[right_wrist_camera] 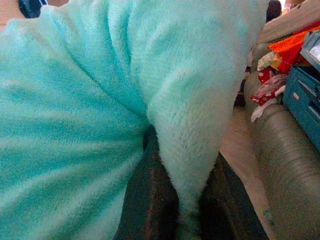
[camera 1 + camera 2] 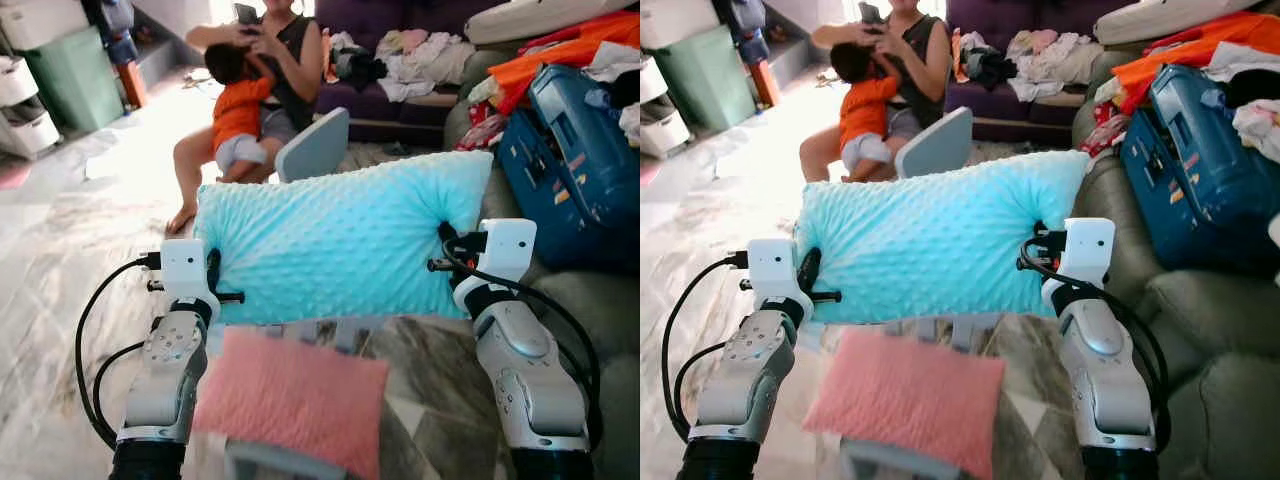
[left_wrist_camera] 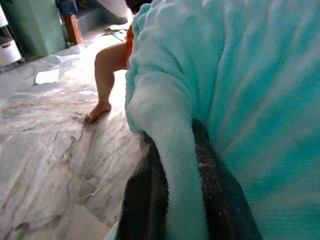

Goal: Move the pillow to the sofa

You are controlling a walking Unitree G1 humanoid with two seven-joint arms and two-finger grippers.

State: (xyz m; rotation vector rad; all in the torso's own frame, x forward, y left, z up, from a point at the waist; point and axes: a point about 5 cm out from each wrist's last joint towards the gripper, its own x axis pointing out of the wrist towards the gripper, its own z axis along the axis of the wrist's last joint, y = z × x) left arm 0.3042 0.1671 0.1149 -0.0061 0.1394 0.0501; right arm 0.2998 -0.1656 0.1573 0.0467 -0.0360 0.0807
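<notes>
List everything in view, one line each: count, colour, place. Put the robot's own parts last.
pillow: one, turquoise, held up between both end effectors
cushion: one, pink, below the pillow
suitcase: one, blue, lying on the grey-green sofa at right
clothes: pile, orange and white, behind the suitcase
purple sofa: one, far side, strewn with laundry
people: two, seated ahead
bin: one, green, far left
left end effector: black, pinching the pillow's left edge
right end effector: black, pinching the right edge
</notes>
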